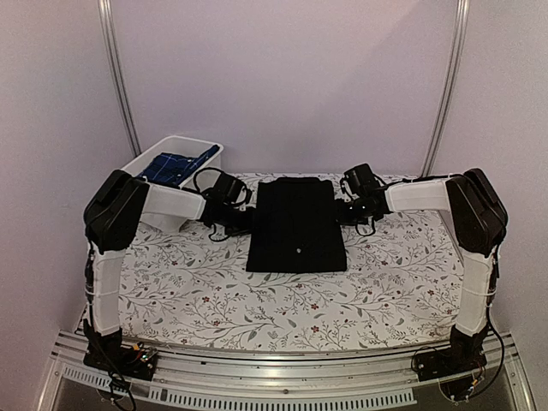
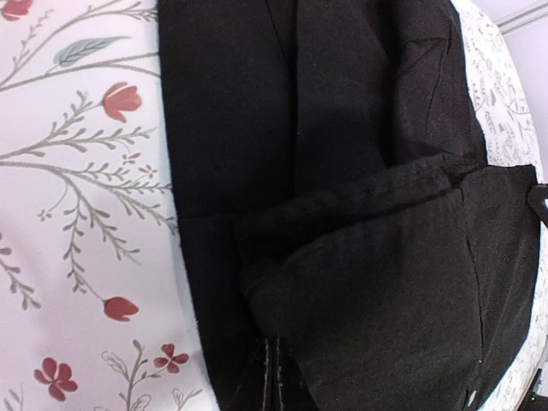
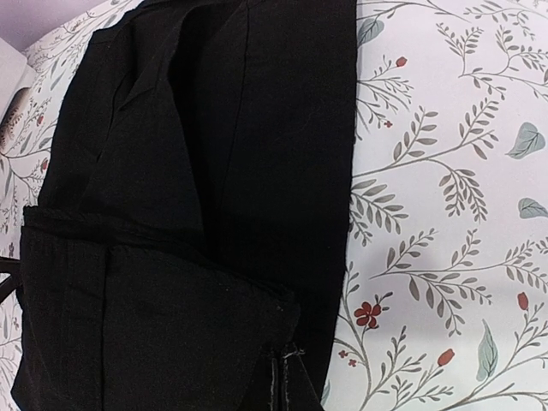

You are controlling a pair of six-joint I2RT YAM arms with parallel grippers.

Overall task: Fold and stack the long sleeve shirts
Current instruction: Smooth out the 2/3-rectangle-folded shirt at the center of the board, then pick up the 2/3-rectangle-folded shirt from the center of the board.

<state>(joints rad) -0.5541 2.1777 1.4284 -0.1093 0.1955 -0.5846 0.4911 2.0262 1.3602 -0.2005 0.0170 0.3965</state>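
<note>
The flowered surface (image 1: 214,300) carries the black shirt (image 1: 295,224), folded into a rectangle at far centre. A white tub (image 1: 193,141) at far left holds the plaid shirt (image 1: 175,164). The left pincer (image 1: 243,216) and right pincer (image 1: 343,210) each pinch the black shirt's side edges.

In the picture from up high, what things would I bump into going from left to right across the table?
The white tub holding the blue plaid shirt → left gripper → black shirt → right gripper.
</note>
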